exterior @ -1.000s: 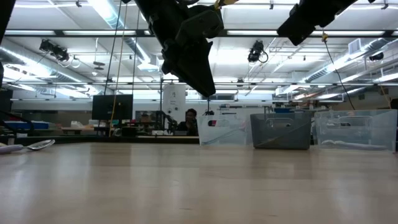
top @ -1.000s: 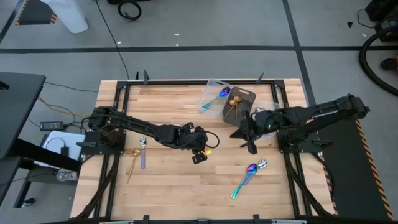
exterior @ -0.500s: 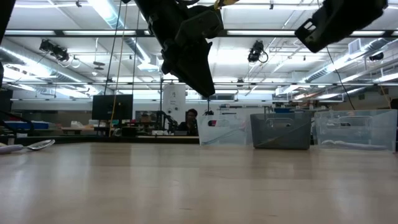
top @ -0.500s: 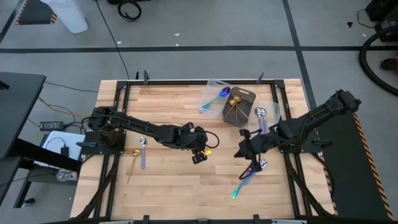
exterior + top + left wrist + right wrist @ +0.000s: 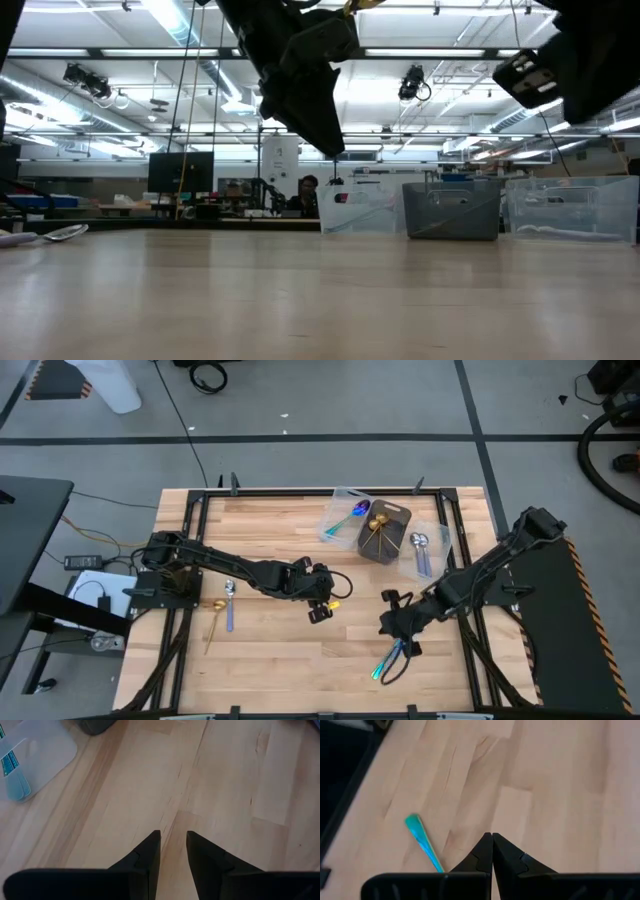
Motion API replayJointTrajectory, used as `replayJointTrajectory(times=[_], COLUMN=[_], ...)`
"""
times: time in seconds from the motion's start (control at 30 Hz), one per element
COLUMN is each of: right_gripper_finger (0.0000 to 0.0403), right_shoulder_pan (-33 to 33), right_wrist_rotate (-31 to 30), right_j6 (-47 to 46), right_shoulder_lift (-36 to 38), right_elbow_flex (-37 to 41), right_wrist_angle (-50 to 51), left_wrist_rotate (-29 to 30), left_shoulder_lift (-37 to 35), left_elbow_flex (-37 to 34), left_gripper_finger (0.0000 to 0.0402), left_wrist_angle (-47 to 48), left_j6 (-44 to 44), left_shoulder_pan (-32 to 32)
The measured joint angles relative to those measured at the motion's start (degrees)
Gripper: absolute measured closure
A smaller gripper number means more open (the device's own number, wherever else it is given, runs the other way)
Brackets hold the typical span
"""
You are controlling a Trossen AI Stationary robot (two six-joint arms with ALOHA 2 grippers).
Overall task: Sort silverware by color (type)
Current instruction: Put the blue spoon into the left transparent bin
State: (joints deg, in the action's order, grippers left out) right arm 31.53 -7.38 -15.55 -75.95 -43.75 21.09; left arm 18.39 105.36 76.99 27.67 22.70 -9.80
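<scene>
Just beneath the right end effector [image 5: 392, 622], and a little toward the near edge of the table [image 5: 270, 670], lies the iridescent spoon [image 5: 388, 659], with its teal handle tip showing beside the closed fingers [image 5: 485, 851] in the right wrist view. These fingers are pressed together with nothing between them, so I judge that the arm must first open them before it can take anything; if it goes down as it is now, it may only push the spoon along the wood or flick it off toward the edge. A slim spoon lying flat is also difficult to catch, and the tips could slide over it. The left end effector [image 5: 321, 603] hangs near the middle of the table with its fingers at a narrow gap, and nothing is seen between them in its wrist view; a small gold piece [image 5: 335, 603] shows right beside it from above, but I cannot tell what it is or if it is touched. Farther from this end effector, a gold spoon [image 5: 213, 622] and a silver spoon [image 5: 229, 603] wait unsorted, and other spoons lie already in the clear trays [image 5: 340, 500] and the dark bin [image 5: 396, 520]. Putting the iridescent spoon into the wrong container would be the other risk.
</scene>
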Motion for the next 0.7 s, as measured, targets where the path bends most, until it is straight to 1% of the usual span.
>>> replayJointTrajectory(times=[0.17,0.3,0.4,0.6,0.7], right_gripper_finger=[0.0386,0.0369,0.0342,0.0271,0.0245], right_shoulder_pan=[2.11,3.71,5.05,7.36,8.16], right_wrist_rotate=[1.46,2.87,2.92,2.56,2.54], right_j6=[0.95,2.00,1.81,2.16,2.16], right_shoulder_lift=[-5.24,-8.91,-11.29,-15.06,-17.02], right_elbow_flex=[0.00,0.00,-0.37,-2.66,-2.95], right_wrist_angle=[-1.16,-3.79,-5.34,-4.40,-4.51], left_wrist_rotate=[0.00,0.00,0.00,0.02,0.01], left_shoulder_lift=[0.00,0.00,0.00,0.00,0.00], left_elbow_flex=[0.00,0.00,0.00,0.00,0.00], left_gripper_finger=[0.0299,0.0299,0.0299,0.0299,0.0299], left_wrist_angle=[0.12,0.12,0.21,0.24,0.48], left_j6=[-1.17,-1.31,-1.31,-1.33,-1.33], left_shoulder_pan=[0.02,0.02,0.02,0.02,0.02])
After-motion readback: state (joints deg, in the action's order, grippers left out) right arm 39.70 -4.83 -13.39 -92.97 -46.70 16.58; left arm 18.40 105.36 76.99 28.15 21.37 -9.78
